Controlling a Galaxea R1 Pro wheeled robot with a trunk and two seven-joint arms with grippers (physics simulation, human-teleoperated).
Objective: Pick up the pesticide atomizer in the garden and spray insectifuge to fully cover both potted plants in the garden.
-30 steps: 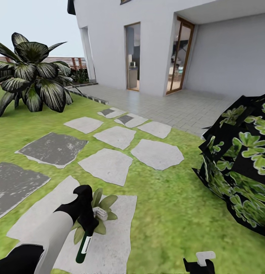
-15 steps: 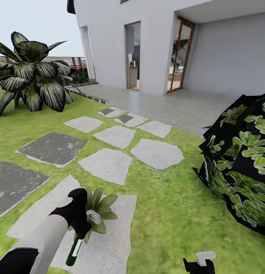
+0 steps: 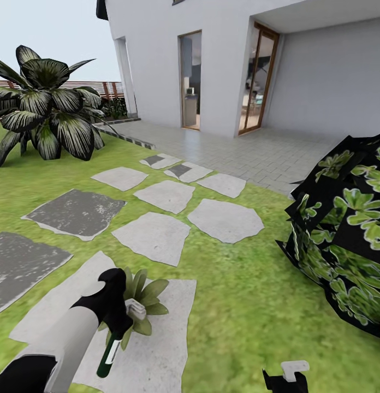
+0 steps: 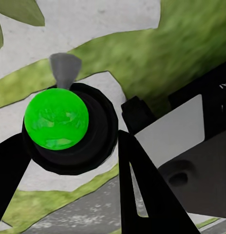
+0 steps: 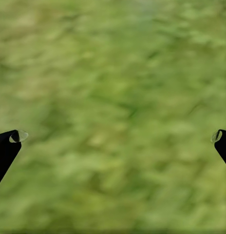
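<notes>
- Over the last second my left tool (image 3: 120,322) has drawn back toward the lower left of the head frame, uncovering more of the potted plant's (image 3: 140,302) leaves. In the last half second it barely shifted, so I judge I am settling into a spraying pose.
- The left tool is clenched on the pesticide atomizer (image 3: 109,356): in the left wrist view its green bottle (image 4: 56,118) sits between the black fingers (image 4: 142,190).
- In the head view the bottle hangs down toward the bottom edge, and the pale spray head (image 3: 136,311) sits right against the rosette.
- This potted plant sits in the lower left of the head frame, on a pale stepping slab (image 3: 168,338). I cannot tell whether any spray has landed on it yet. I see just this one rosette, so the second one remains to be found.
- My right tool (image 5: 113,136) is released, its two tips spread wide over blurred grass; in the head view it sits at the bottom edge, right of centre.
- The ground is lawn (image 3: 239,305) with irregular grey slabs running up the middle.
- A pale paved terrace (image 3: 250,153) and a white house (image 3: 157,54) with open doors fill the upper half.
- A big dark-leaved bush (image 3: 48,109) stands at upper left before a brown fence (image 3: 97,87), and another dark leafy mass (image 3: 348,234) crowds the right edge.
</notes>
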